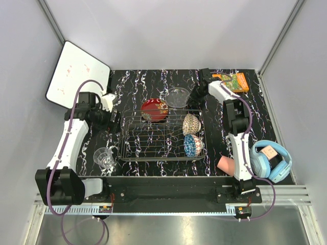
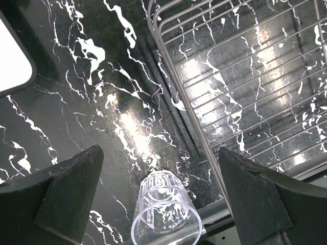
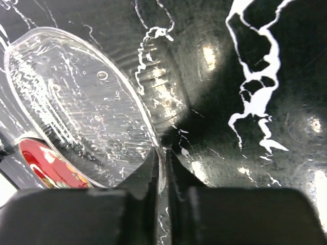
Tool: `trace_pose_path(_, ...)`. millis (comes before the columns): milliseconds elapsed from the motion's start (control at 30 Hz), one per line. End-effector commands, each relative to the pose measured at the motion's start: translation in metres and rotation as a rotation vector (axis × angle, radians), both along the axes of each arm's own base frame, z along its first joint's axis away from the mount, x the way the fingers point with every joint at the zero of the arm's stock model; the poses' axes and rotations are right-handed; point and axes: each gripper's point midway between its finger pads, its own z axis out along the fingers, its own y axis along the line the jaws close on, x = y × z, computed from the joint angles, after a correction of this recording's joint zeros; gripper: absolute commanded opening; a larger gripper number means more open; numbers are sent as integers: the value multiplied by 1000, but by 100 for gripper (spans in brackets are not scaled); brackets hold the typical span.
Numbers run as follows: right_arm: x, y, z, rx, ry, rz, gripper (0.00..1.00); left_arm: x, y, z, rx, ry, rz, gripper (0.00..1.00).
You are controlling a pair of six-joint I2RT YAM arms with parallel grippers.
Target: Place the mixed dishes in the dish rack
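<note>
The wire dish rack (image 1: 153, 140) holds the beige-brown bowl (image 1: 190, 123) and the blue patterned bowl (image 1: 192, 145) on edge at its right end. The red dish (image 1: 154, 109) sits at the rack's far edge. Behind it, my right gripper (image 1: 194, 96) is shut on the rim of the clear glass bowl (image 1: 177, 97). In the right wrist view the fingers pinch that rim (image 3: 164, 155) of the bowl (image 3: 76, 102), with the red dish (image 3: 43, 166) beyond. My left gripper (image 2: 159, 152) is open above the clear glass cup (image 2: 166, 214), left of the rack (image 2: 245, 92). The pink cup (image 1: 225, 164) lies at the front right.
An orange book (image 1: 232, 80) lies at the back right and blue headphones (image 1: 271, 159) at the right edge. A white board (image 1: 76, 74) leans at the back left. The glass cup (image 1: 104, 156) stands near the table's front-left edge.
</note>
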Motion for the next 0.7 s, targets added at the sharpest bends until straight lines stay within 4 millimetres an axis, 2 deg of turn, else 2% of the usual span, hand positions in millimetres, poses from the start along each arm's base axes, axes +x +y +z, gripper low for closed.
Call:
trace_pose_path(0, -1, -2, -5, -7, 0, 0, 0, 4, 7, 6, 31, -70, 8, 99)
trace_pose_path(333, 5, -8, 12, -6, -50, -22, 0, 1, 15, -4, 60, -79, 21, 99)
trace_pose_path(467, 10, -14, 32, -18, -123, -47, 0, 3, 16, -7, 63, -80, 20, 99)
trace_pose_path(500, 12, -14, 44, -13, -154, -47, 0, 3, 16, -8, 63, -80, 19, 99)
trace_pose_path(633, 16, -13, 55, -3, -188, -35, 0, 5, 18, -13, 70, -76, 23, 99)
trace_pose_path(667, 16, -14, 65, -2, -209, -33, 0, 5, 18, -13, 71, -78, 23, 99)
